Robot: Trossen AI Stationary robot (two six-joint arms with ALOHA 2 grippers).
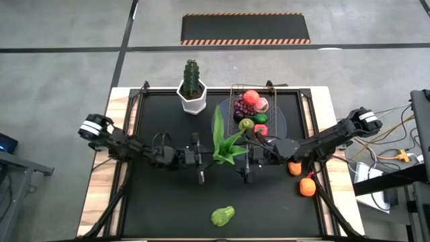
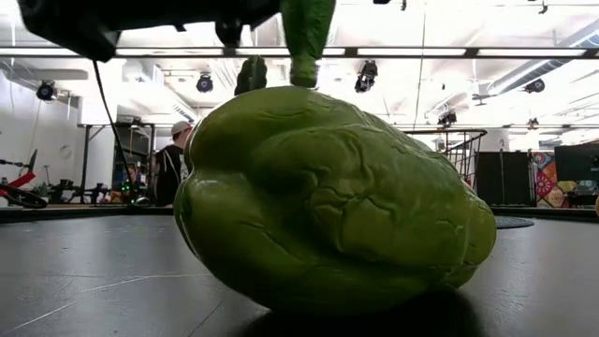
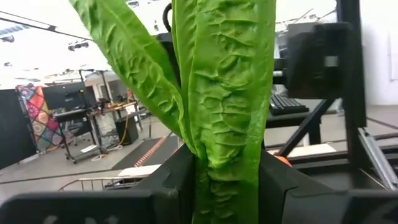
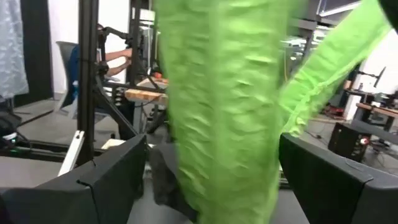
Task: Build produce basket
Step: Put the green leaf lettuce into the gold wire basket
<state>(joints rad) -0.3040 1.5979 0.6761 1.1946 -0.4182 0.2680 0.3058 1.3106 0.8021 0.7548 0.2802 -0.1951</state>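
Left pincer clamped on leafy lettuce just in front of the basket, right pincer spread wide around the same leaves, green pepper well nearer the counter's front edge.

Overhead straight down, low camera level against the green pepper — wrist cameras facing across the shared lettuce.

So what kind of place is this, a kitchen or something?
Not a kitchen; it looks like a robotics lab or workshop. There's a striped hazard mat on the concrete floor, track lights on a high ceiling, and desks with equipment behind. The left pincer holds a toy leafy green.
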